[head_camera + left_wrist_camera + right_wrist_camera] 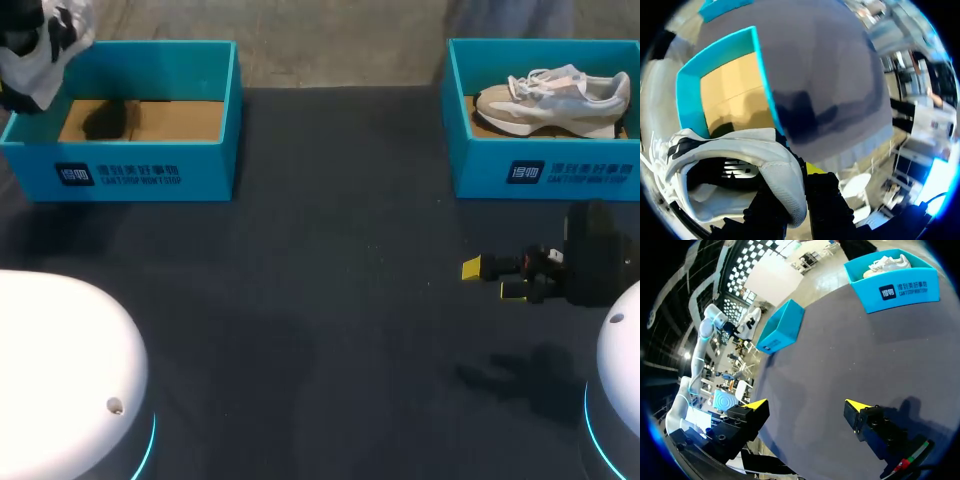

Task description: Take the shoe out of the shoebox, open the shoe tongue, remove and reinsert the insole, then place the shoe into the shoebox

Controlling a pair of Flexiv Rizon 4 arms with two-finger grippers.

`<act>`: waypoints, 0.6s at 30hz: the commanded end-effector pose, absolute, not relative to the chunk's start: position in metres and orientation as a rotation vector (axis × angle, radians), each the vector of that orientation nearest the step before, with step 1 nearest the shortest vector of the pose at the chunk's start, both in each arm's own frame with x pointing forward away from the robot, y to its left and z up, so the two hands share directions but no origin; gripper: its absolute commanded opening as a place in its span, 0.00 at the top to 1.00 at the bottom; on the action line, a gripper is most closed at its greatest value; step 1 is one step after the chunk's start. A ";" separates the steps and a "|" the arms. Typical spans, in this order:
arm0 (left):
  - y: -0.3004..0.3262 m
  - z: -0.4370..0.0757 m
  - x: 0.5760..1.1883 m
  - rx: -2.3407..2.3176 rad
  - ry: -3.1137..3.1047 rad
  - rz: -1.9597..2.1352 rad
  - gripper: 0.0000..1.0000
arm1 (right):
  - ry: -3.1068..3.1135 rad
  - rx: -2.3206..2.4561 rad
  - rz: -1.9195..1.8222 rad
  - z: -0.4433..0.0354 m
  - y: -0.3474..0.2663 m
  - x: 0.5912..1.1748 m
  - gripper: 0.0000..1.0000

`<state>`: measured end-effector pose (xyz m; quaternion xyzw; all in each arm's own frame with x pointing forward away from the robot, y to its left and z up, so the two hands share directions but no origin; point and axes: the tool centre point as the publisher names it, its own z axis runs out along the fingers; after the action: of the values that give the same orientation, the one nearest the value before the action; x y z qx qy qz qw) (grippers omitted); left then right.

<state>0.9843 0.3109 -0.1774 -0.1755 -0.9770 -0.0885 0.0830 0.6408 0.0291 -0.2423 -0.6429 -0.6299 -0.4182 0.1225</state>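
The white shoe (740, 165) hangs in your left gripper (796, 187). Its fingers are closed on the shoe's padded rim, one inside the opening and one outside, and one yellow tip shows just past the rim. The shoe's dark interior and laces face the wrist camera. Ahead of and below this gripper lies the left shoebox (690, 85), its teal walls framing a bare brown floor. In the head view the shoe is held up in the air over that box's far left corner, clear of its rim.

Your right gripper (807, 405) holds nothing. Its two yellow-tipped fingers stand wide apart, high over the dark table (330, 300), with only bare cloth between them. Well ahead of it, off to one side, sits the right shoebox (545, 170), and a beige shoe (555, 100) sits upright inside it. The two boxes stand well apart along the table's far edge.
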 end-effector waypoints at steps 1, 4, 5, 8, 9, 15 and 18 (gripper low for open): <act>0.308 -0.176 0.979 -0.574 -2.914 -0.315 1.00 | -1.838 -1.877 -1.223 -0.240 0.028 0.637 0.00; 0.308 -0.176 0.979 -0.574 -2.914 -0.315 1.00 | -1.838 -1.877 -1.223 -0.240 0.028 0.637 0.00; 0.308 -0.176 0.979 -0.574 -2.914 -0.315 1.00 | -1.838 -1.877 -1.223 -0.240 0.028 0.637 0.00; 0.308 -0.176 0.979 -0.574 -2.914 -0.315 1.00 | -1.838 -1.877 -1.223 -0.240 0.028 0.637 0.00; 0.308 -0.176 0.979 -0.574 -2.914 -0.315 1.00 | -1.838 -1.877 -1.223 -0.240 0.028 0.637 0.00; 0.310 -0.173 0.982 -0.765 -2.875 -0.352 1.00 | -1.838 -1.877 -1.223 -0.240 0.028 0.637 0.00; 0.309 -0.171 0.987 -1.020 -2.776 -0.402 1.00 | -1.838 -1.877 -1.223 -0.240 0.028 0.637 0.00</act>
<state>0.9888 0.3098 -0.1745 -0.2665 -0.9542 -0.1145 0.0738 0.6408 0.0291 -0.2423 -0.6429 -0.6299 -0.4182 0.1225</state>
